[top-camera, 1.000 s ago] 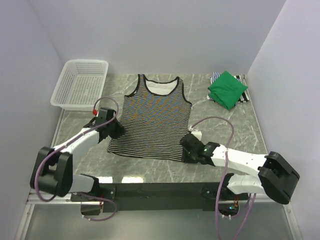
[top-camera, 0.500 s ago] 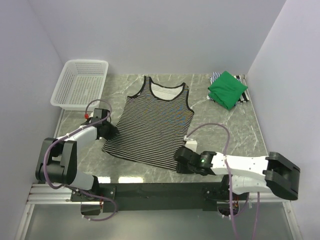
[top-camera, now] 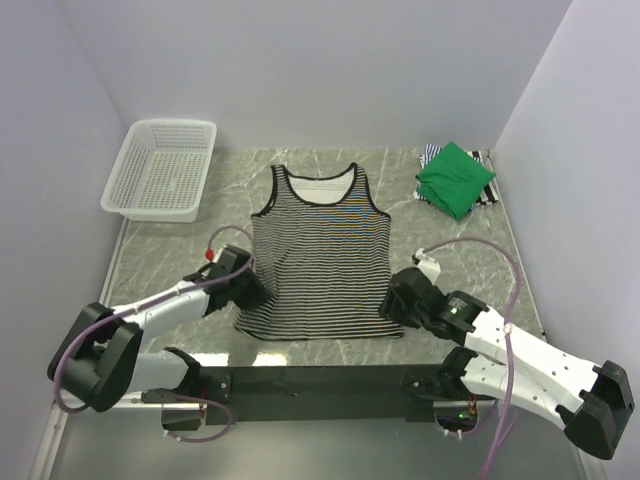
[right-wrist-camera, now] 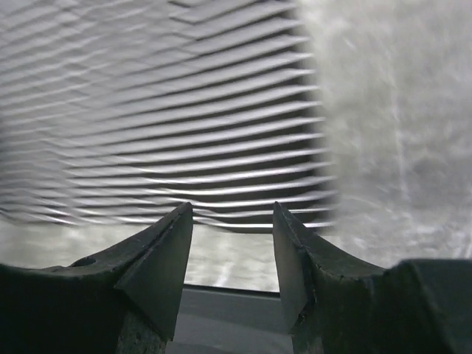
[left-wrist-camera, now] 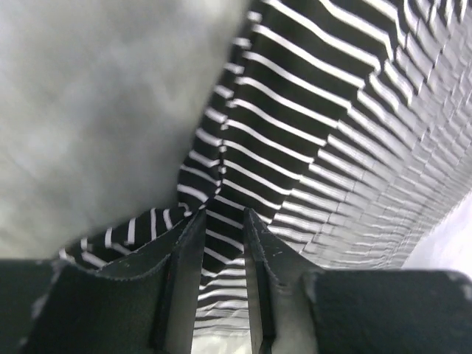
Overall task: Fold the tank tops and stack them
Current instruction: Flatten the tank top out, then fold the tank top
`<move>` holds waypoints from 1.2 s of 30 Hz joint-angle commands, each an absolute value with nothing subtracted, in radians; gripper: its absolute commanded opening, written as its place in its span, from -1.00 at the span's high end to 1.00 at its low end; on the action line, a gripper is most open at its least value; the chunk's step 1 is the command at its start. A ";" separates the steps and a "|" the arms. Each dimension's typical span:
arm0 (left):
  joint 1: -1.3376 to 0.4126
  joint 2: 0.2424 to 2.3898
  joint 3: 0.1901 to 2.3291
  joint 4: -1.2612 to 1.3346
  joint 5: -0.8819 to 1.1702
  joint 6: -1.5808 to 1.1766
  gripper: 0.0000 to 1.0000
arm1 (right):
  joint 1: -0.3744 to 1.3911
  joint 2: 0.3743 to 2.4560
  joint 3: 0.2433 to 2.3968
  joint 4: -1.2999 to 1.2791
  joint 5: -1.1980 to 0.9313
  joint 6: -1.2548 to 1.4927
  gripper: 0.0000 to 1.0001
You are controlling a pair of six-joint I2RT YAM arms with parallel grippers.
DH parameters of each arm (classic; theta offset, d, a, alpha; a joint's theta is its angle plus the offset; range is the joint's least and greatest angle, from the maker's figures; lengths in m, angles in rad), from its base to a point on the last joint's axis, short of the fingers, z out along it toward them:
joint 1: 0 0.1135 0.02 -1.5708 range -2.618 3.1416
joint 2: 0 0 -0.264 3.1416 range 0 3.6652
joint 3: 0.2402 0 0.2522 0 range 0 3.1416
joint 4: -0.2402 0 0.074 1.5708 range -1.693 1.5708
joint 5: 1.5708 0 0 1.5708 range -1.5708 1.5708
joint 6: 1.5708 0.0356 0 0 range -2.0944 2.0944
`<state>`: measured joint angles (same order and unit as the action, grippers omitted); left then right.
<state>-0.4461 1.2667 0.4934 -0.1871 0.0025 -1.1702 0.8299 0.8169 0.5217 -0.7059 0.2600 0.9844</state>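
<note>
Marble worktop (top-camera: pixel 460 250): striped tank top (top-camera: pixel 318 255) lies flat, left gripper (left-wrist-camera: pixel 221 214) seemingly pinching its hem, right gripper (right-wrist-camera: pixel 232 210) parted beside it; mesh basket (top-camera: pixel 172 123) far left.

Top camera looks down from behind; both wrist cameras closely face the striped top (top-camera: pixel 318 255).

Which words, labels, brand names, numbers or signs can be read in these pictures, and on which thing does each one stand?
None: no word, label, brand, number or sign can be read in any view.
The striped tank top shows only its stripes; no tag is visible.
The green top, the mesh basket and the table are unmarked.
The left arm and right arm show nothing legible.
</note>
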 commanded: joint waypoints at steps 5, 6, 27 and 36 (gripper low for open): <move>-0.586 1.175 0.515 -0.386 -0.039 -1.266 0.27 | 0.866 1.044 0.759 -0.557 0.285 0.881 -0.04; -0.574 1.149 0.543 -0.420 -0.069 -1.246 0.20 | 0.893 1.081 0.819 -0.543 0.297 0.871 -0.04; -0.161 1.776 1.264 -0.357 0.123 -0.693 0.23 | 1.298 1.890 1.430 -0.445 0.337 0.752 0.12; -0.152 1.876 1.290 -0.370 0.189 -0.646 0.21 | 1.393 2.016 1.538 -0.505 0.330 0.736 0.08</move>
<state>-0.1585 1.8610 1.2713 -0.3660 0.1375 -0.6861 1.3655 1.9923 1.4895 -0.4679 0.3134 0.7517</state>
